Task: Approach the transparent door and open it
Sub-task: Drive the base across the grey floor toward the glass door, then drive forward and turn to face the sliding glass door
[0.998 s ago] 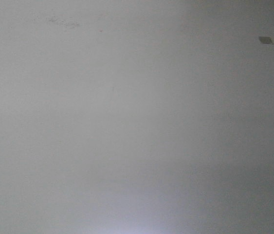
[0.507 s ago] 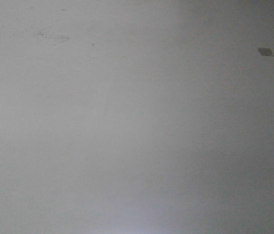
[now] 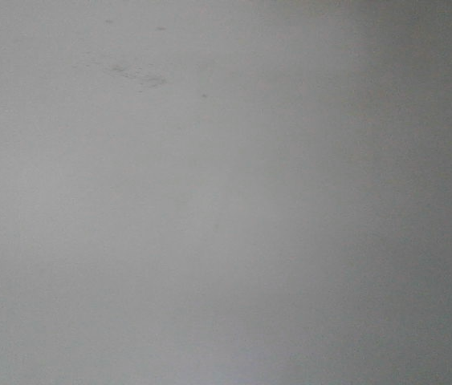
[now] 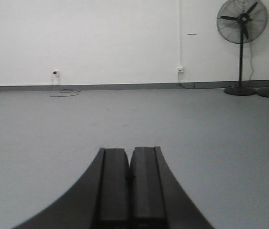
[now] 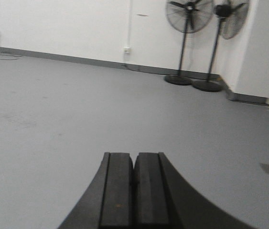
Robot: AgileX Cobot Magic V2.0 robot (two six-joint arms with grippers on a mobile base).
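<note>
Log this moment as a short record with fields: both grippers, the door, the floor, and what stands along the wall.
left gripper: shut, empty
right gripper: shut, empty
transparent door: in no view
floor: bare grey, faint scuffs
wall: white, grey skirting
pedestal fans: two, side by side near the corner
wall socket: plug in, cable on floor

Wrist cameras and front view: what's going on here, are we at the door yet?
Nothing is being handled. The black left gripper and black right gripper are both shut and empty, pointing out over a bare grey floor. Ahead stands a plain white wall, with two black pedestal fans near the corner. The front view shows only floor. The transparent door appears in no view, so the robot has not yet reached it and opening has not begun.
</note>
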